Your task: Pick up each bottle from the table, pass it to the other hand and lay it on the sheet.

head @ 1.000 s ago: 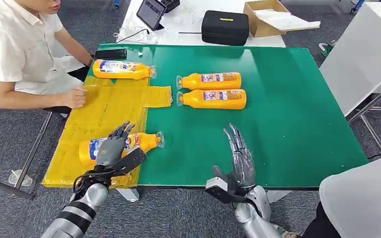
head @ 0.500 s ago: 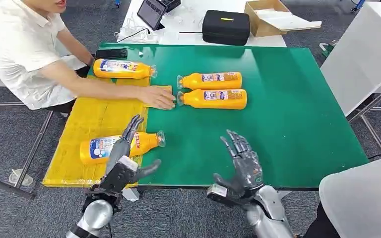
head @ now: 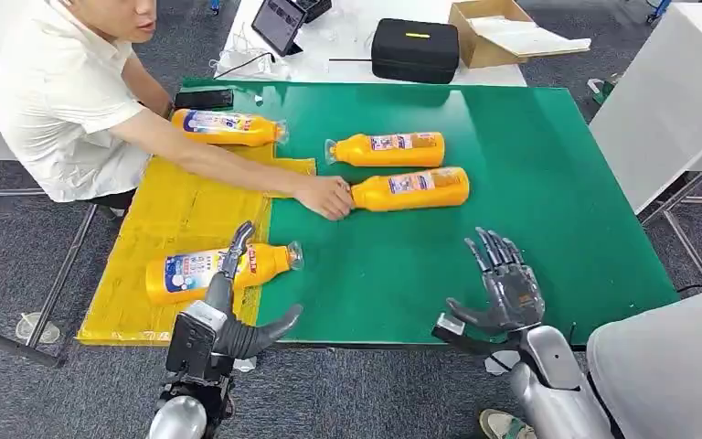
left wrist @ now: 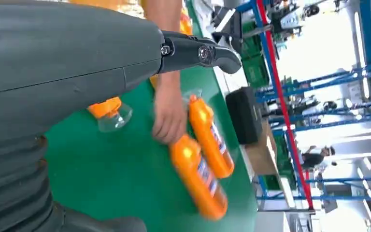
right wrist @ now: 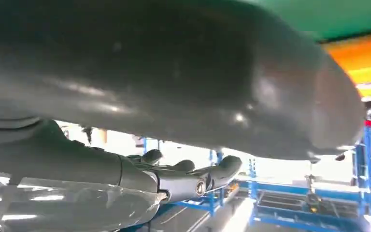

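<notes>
The robot's arms are silver metal, ending in many-fingered hands. The left hand (head: 218, 322) has a dark grey boxy back, a thick grey thumb and darker, slimmer fingers with a visible screw at a finger hinge. The right hand (head: 506, 294) is dark grey with segmented metallic fingers above a rounded silver forearm. A grey ribbed cover sits at the base of the left hand's thumb.

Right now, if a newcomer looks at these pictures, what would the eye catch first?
Four orange bottles lie on the green table, two of them on the yellow sheet. A person's hand grips the neck of one bottle mid-table. The left hand and right hand hover open at the near edge.
</notes>
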Robot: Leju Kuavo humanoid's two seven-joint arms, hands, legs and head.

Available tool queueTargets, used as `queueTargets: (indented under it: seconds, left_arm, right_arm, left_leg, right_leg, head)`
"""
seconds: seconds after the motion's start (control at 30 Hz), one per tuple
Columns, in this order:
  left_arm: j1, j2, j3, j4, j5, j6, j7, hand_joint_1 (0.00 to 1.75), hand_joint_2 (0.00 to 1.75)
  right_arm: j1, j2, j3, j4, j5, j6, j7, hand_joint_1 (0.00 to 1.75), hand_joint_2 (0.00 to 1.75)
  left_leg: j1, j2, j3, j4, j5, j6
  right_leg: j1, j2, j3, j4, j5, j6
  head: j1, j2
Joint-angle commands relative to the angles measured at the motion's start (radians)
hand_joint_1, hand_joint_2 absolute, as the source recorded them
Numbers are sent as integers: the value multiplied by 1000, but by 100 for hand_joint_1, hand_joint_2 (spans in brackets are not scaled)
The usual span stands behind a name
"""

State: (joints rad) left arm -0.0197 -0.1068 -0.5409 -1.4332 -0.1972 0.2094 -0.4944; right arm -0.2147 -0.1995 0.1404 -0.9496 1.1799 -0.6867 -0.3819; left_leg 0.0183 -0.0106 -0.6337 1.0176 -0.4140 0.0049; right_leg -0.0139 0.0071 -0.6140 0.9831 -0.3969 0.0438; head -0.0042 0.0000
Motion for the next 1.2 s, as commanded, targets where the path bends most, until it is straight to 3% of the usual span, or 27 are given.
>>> queueTargets:
  seconds: [0.03, 0.3, 0.5, 0.87, 1.2]
  left_arm:
    - [-9, 15, -32, 2, -1, 3, 0, 0, 175]
    - [-33, 11, -43, 37, -13, 22, -8, 0, 175]
    - [-36, 10, -45, 37, -13, 22, -8, 0, 175]
    - [-95, -11, -90, 110, -3, 33, -26, 0, 175]
    - [-96, -12, -97, 119, 13, 31, -26, 0, 175]
  right_arm:
    - [-108, -33, 63, 166, 3, 13, 7, 0, 0]
    - [-196, 12, 123, 253, 23, 19, -6, 0, 0]
    - [-200, 16, 130, 259, 26, 21, -6, 0, 0]
    - [-412, 109, 255, 542, 35, 214, 23, 0, 0]
    - [-429, 94, 289, 577, 42, 288, 48, 0, 0]
  left_leg:
    - [-1, 2, 2, 0, -1, 1]
    - [-1, 6, 6, 0, -2, 1]
    - [-1, 2, 3, 0, -1, 1]
    - [-1, 6, 6, -1, -1, 1]
    - [-1, 1, 3, 0, 0, 1]
  right_leg:
    - [0, 1, 2, 0, 0, -1]
    - [0, 4, 4, 0, 0, -2]
    - [0, 1, 2, 0, 0, -1]
    - [0, 4, 4, 0, 0, -3]
    - [0, 0, 2, 0, 0, -1]
  head:
    - [0, 0]
    - [0, 0]
    - [0, 0]
    - [0, 0]
    - [0, 0]
